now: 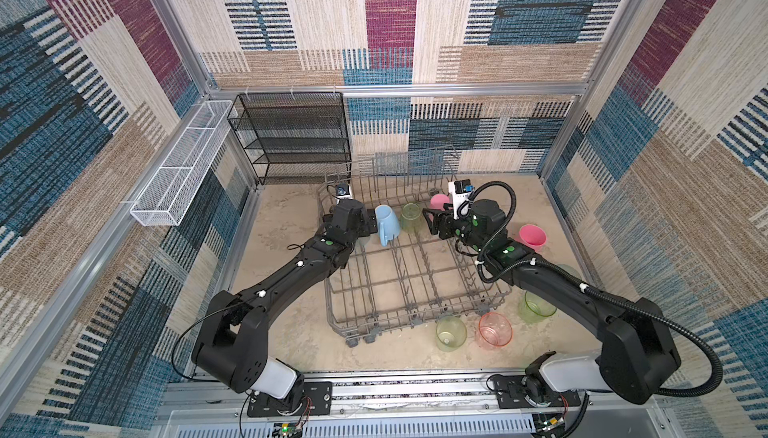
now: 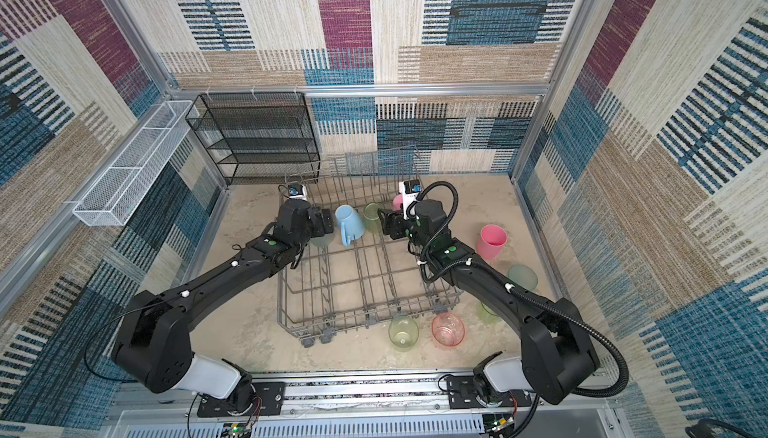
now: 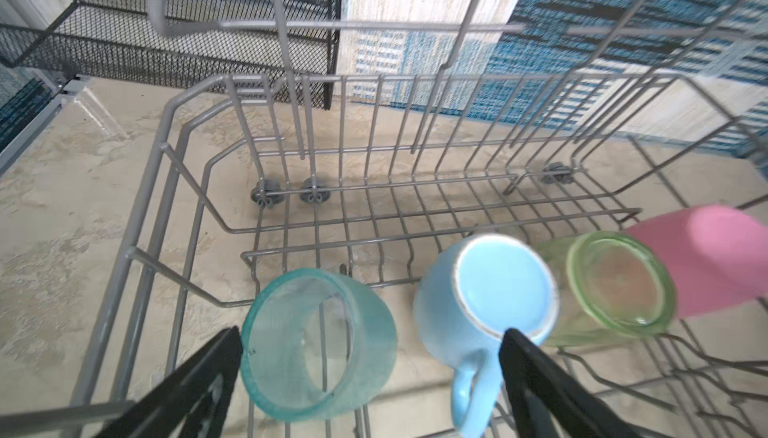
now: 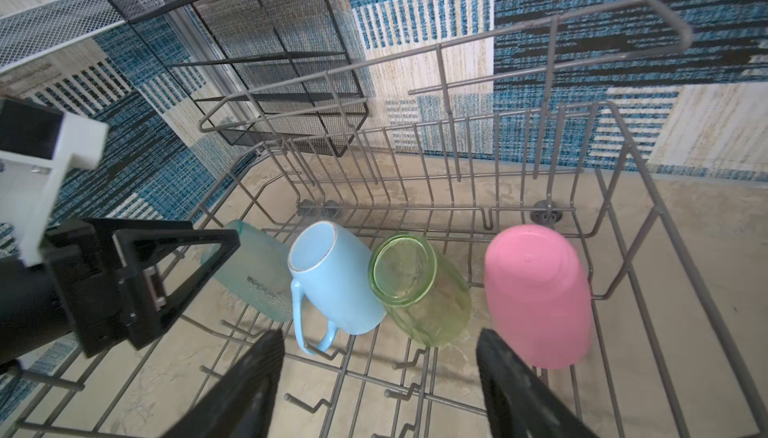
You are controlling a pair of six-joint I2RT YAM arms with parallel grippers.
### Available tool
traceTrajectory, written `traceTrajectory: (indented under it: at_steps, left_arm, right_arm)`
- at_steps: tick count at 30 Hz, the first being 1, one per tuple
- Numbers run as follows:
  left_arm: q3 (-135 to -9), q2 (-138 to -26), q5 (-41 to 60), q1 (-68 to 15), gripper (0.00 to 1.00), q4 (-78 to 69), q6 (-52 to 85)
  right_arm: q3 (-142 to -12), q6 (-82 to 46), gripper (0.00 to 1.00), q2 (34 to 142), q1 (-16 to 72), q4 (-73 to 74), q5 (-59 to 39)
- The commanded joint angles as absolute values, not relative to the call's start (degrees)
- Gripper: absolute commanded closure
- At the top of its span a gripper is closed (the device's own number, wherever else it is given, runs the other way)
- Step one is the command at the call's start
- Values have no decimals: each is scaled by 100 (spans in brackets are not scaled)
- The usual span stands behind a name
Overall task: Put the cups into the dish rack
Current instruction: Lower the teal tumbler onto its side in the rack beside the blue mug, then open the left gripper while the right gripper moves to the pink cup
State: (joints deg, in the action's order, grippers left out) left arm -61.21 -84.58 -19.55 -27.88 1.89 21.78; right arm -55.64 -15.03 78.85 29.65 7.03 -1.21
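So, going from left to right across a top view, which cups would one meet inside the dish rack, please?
Teal cup → light-blue mug → yellow-green cup → pink cup.

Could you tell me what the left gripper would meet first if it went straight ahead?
Most likely the teal cup, lying in the dish rack right before the open left gripper.

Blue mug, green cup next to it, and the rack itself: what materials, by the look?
Blue mug: likely glazed ceramic; opaque, smooth, with a bare whitish ring around its base. Green cup: probably translucent plastic; rack wires show through it. Dish rack: grey coated metal wire, matte, it seems.
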Motion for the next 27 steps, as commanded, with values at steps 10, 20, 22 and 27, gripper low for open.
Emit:
traceTrajectory:
  at_steps: [10, 20, 22, 27]
  left_arm:
    - [-7614, -7735, -7, -2784, 1, 2739, 1068]
    - [-7490, -7382, 1555, -2856, 1, 3015, 318]
    - [-7177, -7243, 1667, -2862, 0, 2759, 323]
    - [-6939, -6961, 1617, -3052, 0, 2616, 136]
  right_arm:
    - [-6986, -2634, 24, 8047, 2644, -1922, 876]
    - [-7485, -3408, 31, 8107, 1151, -3528, 841]
    - [-7587, -3428, 31, 8209, 880, -3709, 844]
    - [-7920, -3535, 34, 8710, 323, -4217, 655]
